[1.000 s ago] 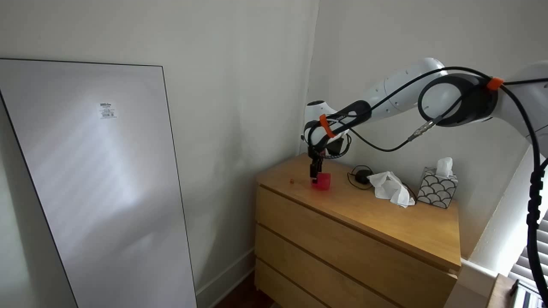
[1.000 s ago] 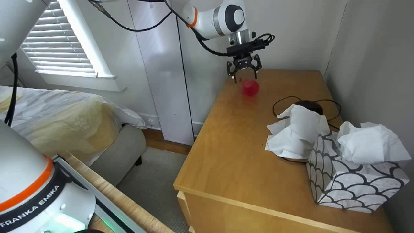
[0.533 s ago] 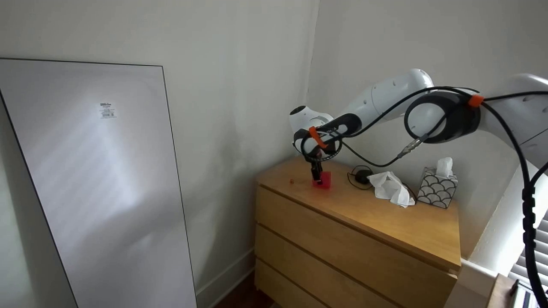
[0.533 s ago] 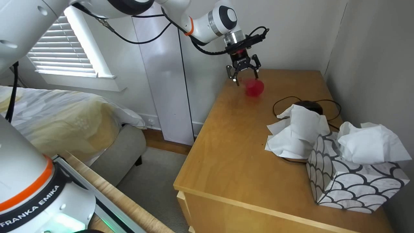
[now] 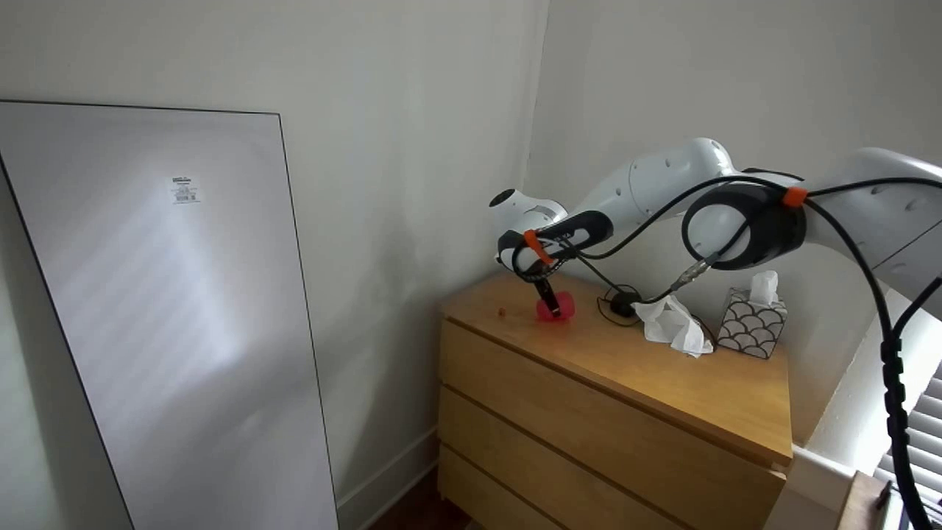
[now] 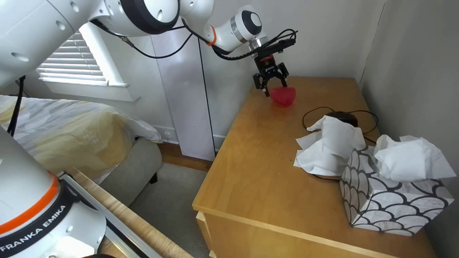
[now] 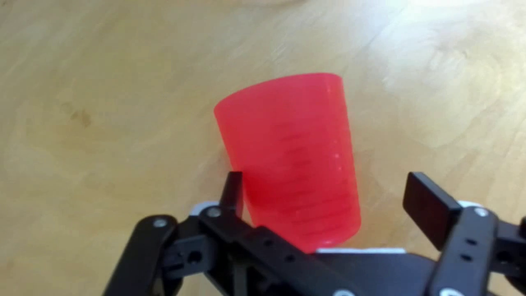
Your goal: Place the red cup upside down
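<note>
The red cup [image 7: 296, 156] is translucent, with raised marks along its wall. It lies on its side on the wooden dresser top [image 6: 251, 161], its wide rim pointing away from my gripper and its narrow base towards it. The cup also shows in both exterior views [image 5: 565, 300] [image 6: 284, 96]. My gripper [image 7: 324, 176] is open and tilted, low over the dresser, with the cup's base end between its fingers. The left finger in the wrist view [image 7: 233, 189] is against or very close to the cup's wall. The right finger [image 7: 431, 209] stands clear of it. The gripper's body hides part of the base.
A black round device [image 6: 342, 118] with a looped cable lies beside the wall. A crumpled white tissue [image 6: 328, 147] and a patterned tissue box [image 6: 398, 200] stand further along the dresser. A tiny orange object [image 5: 502, 312] lies near the dresser's far corner.
The arm has lowered and the gripper has tilted, its fingers moving slightly across to the cup. The cup has shifted a little and turned on the dresser. The gripper has stayed open.
</note>
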Robot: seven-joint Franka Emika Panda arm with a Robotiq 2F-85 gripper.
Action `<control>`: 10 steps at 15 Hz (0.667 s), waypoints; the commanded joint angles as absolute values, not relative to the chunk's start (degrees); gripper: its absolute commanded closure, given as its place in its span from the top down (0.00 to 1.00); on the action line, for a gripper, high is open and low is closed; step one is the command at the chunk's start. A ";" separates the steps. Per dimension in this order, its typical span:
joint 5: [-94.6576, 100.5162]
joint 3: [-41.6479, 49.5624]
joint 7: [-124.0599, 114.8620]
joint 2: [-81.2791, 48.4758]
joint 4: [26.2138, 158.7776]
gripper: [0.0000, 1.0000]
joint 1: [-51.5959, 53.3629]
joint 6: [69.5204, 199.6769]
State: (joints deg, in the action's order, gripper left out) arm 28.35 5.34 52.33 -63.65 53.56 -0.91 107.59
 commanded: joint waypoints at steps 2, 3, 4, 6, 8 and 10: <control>29.09 6.51 60.09 -67.84 48.65 1.00 -0.13 105.21; 29.25 6.80 61.14 -68.30 48.34 1.00 -0.05 105.53; 29.37 7.18 61.93 -68.61 48.15 1.00 0.04 105.64; 29.42 7.59 63.70 -69.18 47.68 1.00 0.10 106.15; 29.61 7.97 65.11 -69.48 47.55 1.00 0.36 106.54; 29.82 8.35 66.07 -69.48 47.63 0.74 0.84 106.50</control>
State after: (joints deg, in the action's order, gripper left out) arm 28.68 7.24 63.99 -67.54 50.17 -0.22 107.25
